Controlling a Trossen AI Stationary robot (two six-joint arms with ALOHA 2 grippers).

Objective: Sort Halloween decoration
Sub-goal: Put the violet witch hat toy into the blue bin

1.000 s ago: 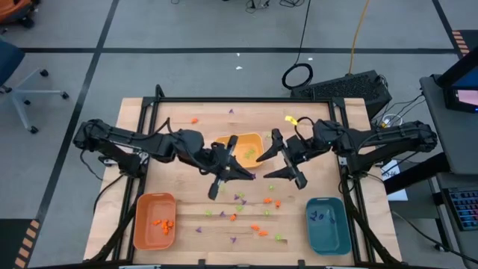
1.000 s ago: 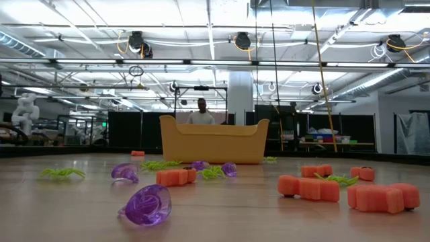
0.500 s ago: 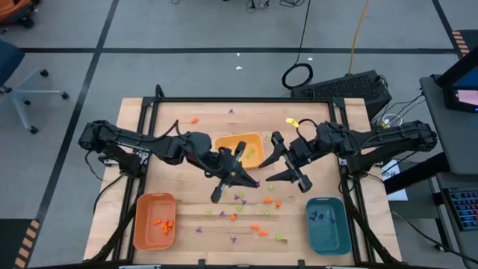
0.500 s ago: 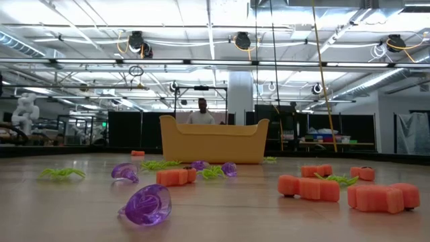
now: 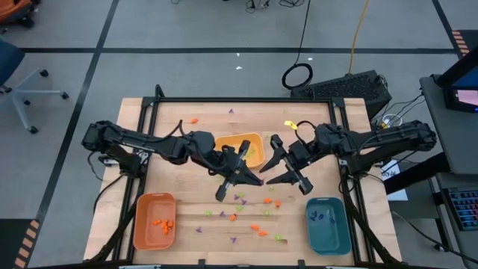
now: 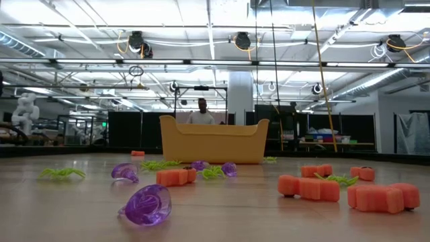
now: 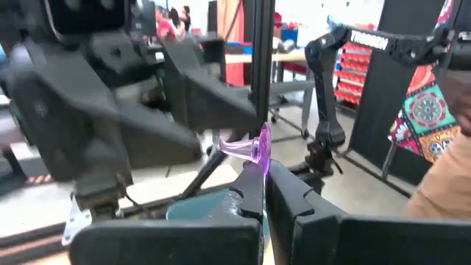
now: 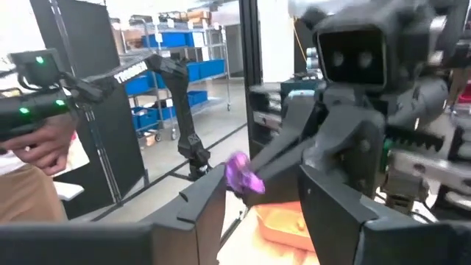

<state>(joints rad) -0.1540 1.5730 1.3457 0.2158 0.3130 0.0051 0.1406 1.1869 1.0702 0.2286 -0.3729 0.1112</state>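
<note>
Worktop: a pale wooden worktop carries three trays and many scattered small pieces; both arms meet above its middle
Trays: the yellow tray sits at the far middle with light green pieces in it; the orange tray at the near left holds orange pieces; the teal tray at the near right holds a few purple ones
Left gripper: the left gripper hangs over the middle of the worktop, just in front of the yellow tray, clamped tight on a purple piece that stands out past its tips
Right gripper: the right gripper faces it from the other side, jaws partly apart and set either side of the same purple piece; I cannot tell whether they touch it yet
Loose pieces: orange, light green and purple pieces lie strewn over the near middle of the worktop, between the orange and teal trays; the low view shows a purple ring, orange blocks and green spiders there, and a few strays lie at the far edge
Step in hand: judging by the pose, a handover in mid-air, the purple piece passing from the left gripper to the right
Next move: the right gripper needs a firm hold on the purple piece before the left lets go; then a short carry to the teal tray, where the other purple ones lie
Risk: the piece is tiny and smooth-looking, so a release too soon would likely drop it back among the loose ones
</note>
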